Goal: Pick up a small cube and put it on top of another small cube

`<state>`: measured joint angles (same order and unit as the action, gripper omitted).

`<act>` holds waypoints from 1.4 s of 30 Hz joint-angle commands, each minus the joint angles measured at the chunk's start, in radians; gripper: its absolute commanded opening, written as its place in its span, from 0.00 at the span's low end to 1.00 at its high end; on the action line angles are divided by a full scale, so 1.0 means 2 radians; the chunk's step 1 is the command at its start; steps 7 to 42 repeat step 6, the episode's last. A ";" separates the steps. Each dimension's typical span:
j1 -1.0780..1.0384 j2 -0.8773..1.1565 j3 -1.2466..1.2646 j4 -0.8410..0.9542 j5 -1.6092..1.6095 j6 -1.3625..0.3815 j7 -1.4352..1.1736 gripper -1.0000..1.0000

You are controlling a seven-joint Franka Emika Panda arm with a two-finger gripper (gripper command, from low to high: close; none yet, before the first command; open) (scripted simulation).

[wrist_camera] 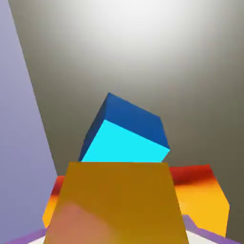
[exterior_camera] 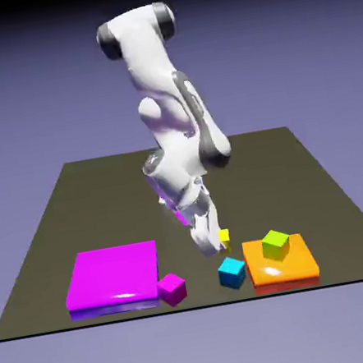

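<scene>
In the exterior view my gripper (exterior_camera: 221,244) is shut on the small cube (exterior_camera: 224,236), a tiny yellow block held just above the table. The other small cube (exterior_camera: 231,271), cyan-blue, rests on the table just below and in front of it. In the hand view the yellow cube (wrist_camera: 116,205) fills the bottom middle and hides both fingertips. The cyan cube (wrist_camera: 126,136) shows right beyond it, tilted in the picture and apart from it.
An orange slab (exterior_camera: 283,268) lies to the exterior view's right of the cyan cube, with a lime-green cube (exterior_camera: 275,244) on top. A flat magenta slab (exterior_camera: 113,277) and a magenta cube (exterior_camera: 172,288) sit to the left. The orange slab (wrist_camera: 202,195) also shows in the hand view.
</scene>
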<state>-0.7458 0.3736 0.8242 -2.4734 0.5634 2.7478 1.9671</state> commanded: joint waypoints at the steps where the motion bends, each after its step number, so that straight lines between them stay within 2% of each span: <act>1: 0.013 0.018 -0.010 0.002 -0.007 0.016 0.002 0.00; 3: 0.029 0.041 -0.022 0.004 -0.015 0.037 0.005 0.00; 4: 0.029 0.041 -0.022 0.004 -0.015 0.037 0.005 1.00; 42: 0.016 0.022 -0.012 0.002 -0.008 0.020 0.003 1.00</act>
